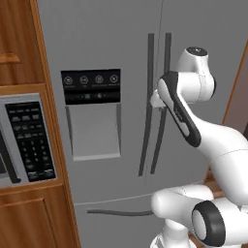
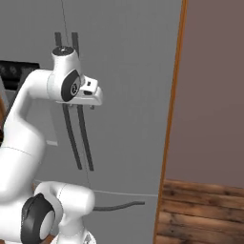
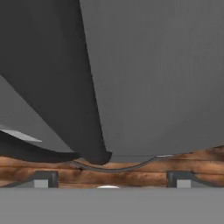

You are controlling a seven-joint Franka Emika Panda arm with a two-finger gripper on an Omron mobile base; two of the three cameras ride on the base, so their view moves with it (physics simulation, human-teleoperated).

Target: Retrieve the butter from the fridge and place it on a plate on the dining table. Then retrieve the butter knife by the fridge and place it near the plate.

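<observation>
Claw (image 3: pixel 109 181) spread wide, fridge (image 1: pixel 111 43) handle (image 3: pixel 65 87) blurred close

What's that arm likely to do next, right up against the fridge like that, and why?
Probably ease forward and close on the right door handle. The fridge is shut, so the butter inside can't be reached yet. The gripper is at the handles with its fingertips spread wide, and the hand view shows a dark handle looming close in front of them.

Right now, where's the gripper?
In the left base view the gripper sits at the fridge's two vertical door handles, right of the dispenser, jaws open.
</observation>
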